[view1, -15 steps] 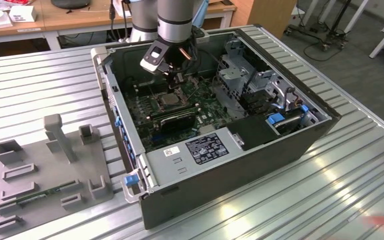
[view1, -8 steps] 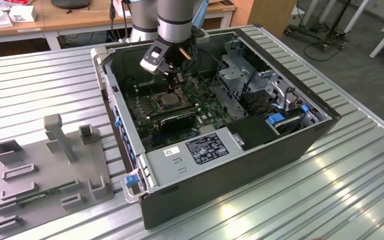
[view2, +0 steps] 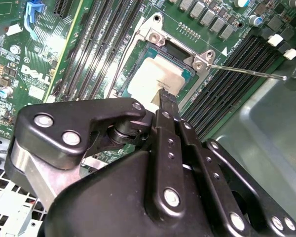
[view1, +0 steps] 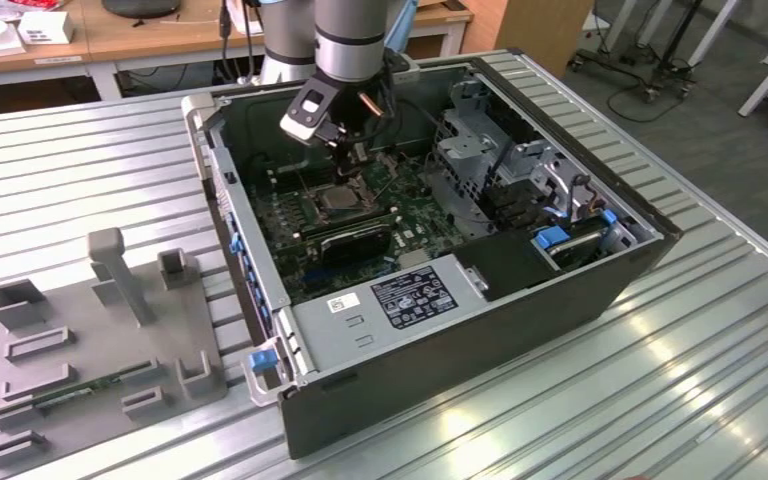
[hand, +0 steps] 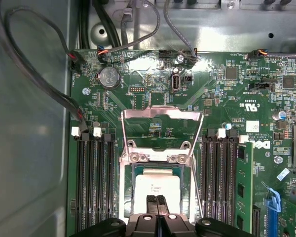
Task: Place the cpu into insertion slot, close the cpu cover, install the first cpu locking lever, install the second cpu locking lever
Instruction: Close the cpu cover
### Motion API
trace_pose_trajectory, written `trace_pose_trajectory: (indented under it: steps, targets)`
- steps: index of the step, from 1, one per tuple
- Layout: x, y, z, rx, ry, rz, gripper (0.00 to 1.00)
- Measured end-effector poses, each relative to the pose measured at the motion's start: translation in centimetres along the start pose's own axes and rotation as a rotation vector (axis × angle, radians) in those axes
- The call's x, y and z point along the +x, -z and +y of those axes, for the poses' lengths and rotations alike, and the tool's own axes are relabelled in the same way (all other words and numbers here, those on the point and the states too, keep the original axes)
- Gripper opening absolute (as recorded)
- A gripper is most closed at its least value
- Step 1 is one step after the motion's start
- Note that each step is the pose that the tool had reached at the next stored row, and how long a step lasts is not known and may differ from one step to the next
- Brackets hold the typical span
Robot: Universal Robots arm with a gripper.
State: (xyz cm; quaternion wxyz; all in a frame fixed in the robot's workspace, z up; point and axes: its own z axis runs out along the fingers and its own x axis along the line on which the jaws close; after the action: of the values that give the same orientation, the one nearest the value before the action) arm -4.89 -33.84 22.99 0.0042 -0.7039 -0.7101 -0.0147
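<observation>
Inside the open computer case, the cpu lies flat in the insertion slot; its silvery top is visible in both wrist views. My gripper hangs right over the cpu's edge with its two thin fingers pressed together and nothing between them. The exterior view has the gripper just above the slot. The cpu cover is flipped open, away from the socket, with green board visible through its window. A thin locking lever sticks out beside the slot, unlatched.
Long black memory slots flank the socket on both sides. Cables run along the case wall. A dark block sits next to the socket. Drive cages fill the exterior view's right. A grey fixture stands on the table.
</observation>
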Motion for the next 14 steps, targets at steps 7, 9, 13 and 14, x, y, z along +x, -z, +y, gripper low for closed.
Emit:
trace_pose_trajectory:
  steps: [7, 9, 13, 14]
  targets:
    - [0.00, 0.06, 0.00, 0.0002, 0.000, -0.0003, 0.11]
    - [-0.01, 0.13, -0.01, 0.0007, 0.000, -0.0009, 0.11]
    - [0.01, 0.43, 0.00, 0.0004, 0.000, -0.0005, 0.11]
    - [0.01, 0.54, 0.00, 0.0004, 0.000, -0.0005, 0.11]
